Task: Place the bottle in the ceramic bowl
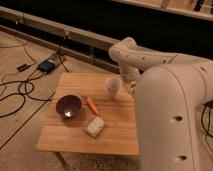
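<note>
The ceramic bowl [68, 106], round, glossy and dark maroon, sits on the left part of the small wooden table [117, 137]. The bottle is not visible; it may be hidden behind the arm. My white arm [150, 62] curves in from the right over the table's far right corner. The gripper [131, 88] hangs at its end just right of a translucent white cup [113, 88], largely masked by the wrist. It is shut, and I cannot tell whether anything is in it.
An orange carrot [92, 105] lies right of the bowl. A flat whitish block [95, 126] lies nearer the front edge. Black cables [17, 92] and a small dark box [46, 65] lie on the floor to the left. A dark wall base runs behind.
</note>
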`<state>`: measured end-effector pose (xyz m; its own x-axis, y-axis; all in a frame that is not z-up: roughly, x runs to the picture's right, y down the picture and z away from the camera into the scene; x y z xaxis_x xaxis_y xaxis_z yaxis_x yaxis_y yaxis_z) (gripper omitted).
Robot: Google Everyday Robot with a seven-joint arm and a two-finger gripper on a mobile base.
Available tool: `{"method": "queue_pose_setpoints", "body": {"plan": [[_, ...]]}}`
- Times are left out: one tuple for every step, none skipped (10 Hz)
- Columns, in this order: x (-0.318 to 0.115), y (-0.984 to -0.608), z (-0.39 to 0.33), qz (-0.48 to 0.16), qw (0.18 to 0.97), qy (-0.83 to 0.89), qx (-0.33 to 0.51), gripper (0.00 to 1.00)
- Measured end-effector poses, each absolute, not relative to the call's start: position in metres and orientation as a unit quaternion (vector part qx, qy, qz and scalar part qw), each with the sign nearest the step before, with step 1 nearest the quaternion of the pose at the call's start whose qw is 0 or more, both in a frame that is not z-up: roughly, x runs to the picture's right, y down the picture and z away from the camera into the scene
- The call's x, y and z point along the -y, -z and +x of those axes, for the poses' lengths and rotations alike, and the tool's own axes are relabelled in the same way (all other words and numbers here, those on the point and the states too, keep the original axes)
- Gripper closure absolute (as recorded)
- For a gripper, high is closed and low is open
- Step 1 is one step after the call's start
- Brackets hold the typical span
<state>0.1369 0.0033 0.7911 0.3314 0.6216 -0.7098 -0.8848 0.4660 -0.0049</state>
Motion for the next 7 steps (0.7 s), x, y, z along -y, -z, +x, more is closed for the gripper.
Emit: {"method": "queue_pose_setpoints", "body": {"plan": [[-0.004, -0.784, 0.117, -0.199, 0.798, -0.470, -0.321, 1.00], [-0.008, -0.779, 0.096, -0.200, 0.805, -0.464, -0.312, 1.00], [-0.011, -0.775, 0.075, -0.203, 0.812, -0.458, -0.301, 1.00], [-0.015, -0.772, 0.052, -0.207, 0.819, -0.451, -0.288, 1.00], [-0.020, -0.770, 0.032, -0.212, 0.826, -0.444, -0.277, 1.00], [-0.023, -0.771, 0.021, -0.216, 0.829, -0.440, -0.269, 1.00], [-0.028, -0.772, 0.006, -0.222, 0.834, -0.435, -0.259, 1.00]]}}
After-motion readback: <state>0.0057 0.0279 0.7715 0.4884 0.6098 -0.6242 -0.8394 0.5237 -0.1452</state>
